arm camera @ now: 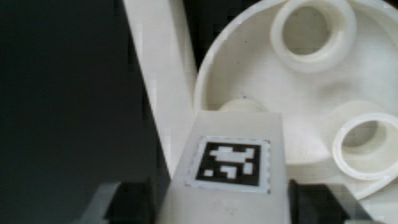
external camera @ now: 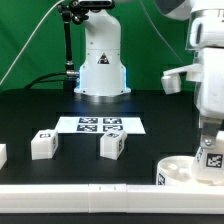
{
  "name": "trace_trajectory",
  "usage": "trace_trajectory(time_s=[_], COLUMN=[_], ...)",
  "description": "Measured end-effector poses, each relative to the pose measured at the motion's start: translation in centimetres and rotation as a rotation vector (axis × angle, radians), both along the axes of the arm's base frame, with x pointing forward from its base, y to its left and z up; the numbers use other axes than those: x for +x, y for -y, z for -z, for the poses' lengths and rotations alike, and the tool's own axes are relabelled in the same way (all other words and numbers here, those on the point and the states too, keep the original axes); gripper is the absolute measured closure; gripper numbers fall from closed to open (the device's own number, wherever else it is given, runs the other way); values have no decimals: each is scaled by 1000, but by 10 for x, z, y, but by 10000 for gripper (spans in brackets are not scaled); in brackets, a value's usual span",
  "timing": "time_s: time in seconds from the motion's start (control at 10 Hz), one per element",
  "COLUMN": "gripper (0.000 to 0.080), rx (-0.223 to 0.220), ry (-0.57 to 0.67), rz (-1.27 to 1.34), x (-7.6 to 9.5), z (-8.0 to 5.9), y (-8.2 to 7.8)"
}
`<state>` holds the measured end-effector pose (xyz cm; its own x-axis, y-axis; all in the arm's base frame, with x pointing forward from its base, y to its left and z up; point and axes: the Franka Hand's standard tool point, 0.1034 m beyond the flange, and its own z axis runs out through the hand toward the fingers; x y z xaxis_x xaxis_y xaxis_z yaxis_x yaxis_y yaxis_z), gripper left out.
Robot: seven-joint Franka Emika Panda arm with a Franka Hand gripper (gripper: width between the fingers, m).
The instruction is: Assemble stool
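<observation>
At the exterior view's left, the leftmost leg (external camera: pixel 2 154) is cut off by the picture's edge. The seat (external camera: pixel 180 170) is partly covered by the held leg (external camera: pixel 210 158), and its near edge is lost against the rail (external camera: pixel 90 190). In the wrist view the fingers (arm camera: pixel 143 205) of the gripper (arm camera: pixel 231 205) are blurred and cropped at the edge.

No readable words or numbers; only black-and-white square tags: several on the marker board (external camera: pixel 100 125), others on three of the legs and on the seat
</observation>
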<state>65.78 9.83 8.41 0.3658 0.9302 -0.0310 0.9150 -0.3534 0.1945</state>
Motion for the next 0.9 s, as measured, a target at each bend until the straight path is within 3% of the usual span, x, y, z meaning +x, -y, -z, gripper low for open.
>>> trace_trajectory(time_s=[0.6,0.9], gripper=[439,440], rx=[144,176], ry=[102,112], rz=[516,661], x=[-3,-2], z=[1,1], y=[-3,-4])
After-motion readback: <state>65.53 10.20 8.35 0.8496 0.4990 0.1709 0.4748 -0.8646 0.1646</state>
